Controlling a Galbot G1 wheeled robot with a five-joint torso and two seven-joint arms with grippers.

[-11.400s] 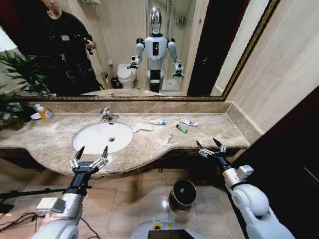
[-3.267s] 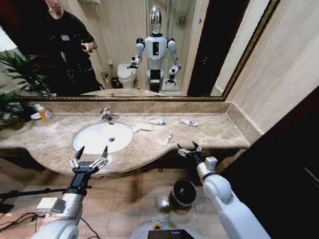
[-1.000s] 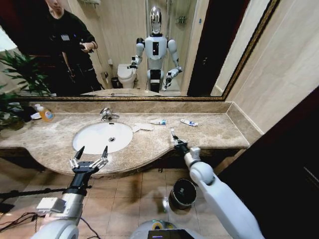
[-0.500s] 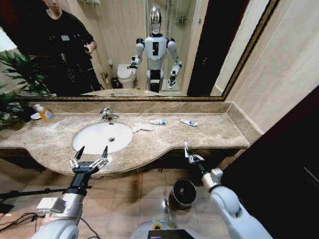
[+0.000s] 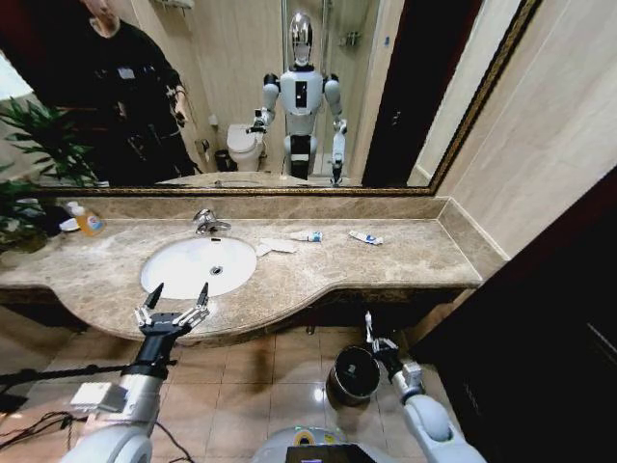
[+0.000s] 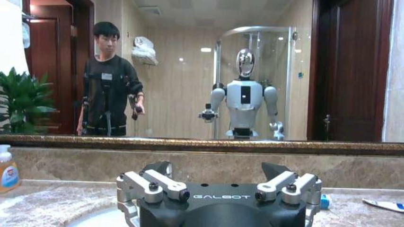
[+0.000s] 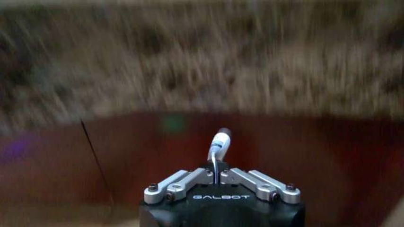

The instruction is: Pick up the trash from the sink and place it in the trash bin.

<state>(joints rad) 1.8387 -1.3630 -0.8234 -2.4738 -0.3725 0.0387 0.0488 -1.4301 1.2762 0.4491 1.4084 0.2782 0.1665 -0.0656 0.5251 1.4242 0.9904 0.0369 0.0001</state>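
Note:
My right gripper (image 5: 371, 340) is shut on a small white tube (image 5: 367, 324) of trash that sticks up from its fingers. It hangs below the counter edge, just above and beside the dark round trash bin (image 5: 345, 394). The right wrist view shows the same tube (image 7: 219, 141) pinched in the right gripper (image 7: 216, 173). My left gripper (image 5: 179, 295) stands open at the counter's front edge, before the white oval sink (image 5: 178, 262). On the marble to the right of the sink lie a crumpled paper (image 5: 278, 246) and two white tubes (image 5: 307, 235), (image 5: 366, 237).
An orange pump bottle (image 5: 89, 223) stands at the far left of the counter beside a plant (image 5: 29, 145). A chrome faucet (image 5: 205, 222) rises behind the basin. A wide mirror (image 5: 405, 87) covers the wall. Tiled floor (image 5: 260, 386) lies around the bin.
My right gripper has carried the tube off the counter and down to the right, to beside the bin. The left arm has not moved.

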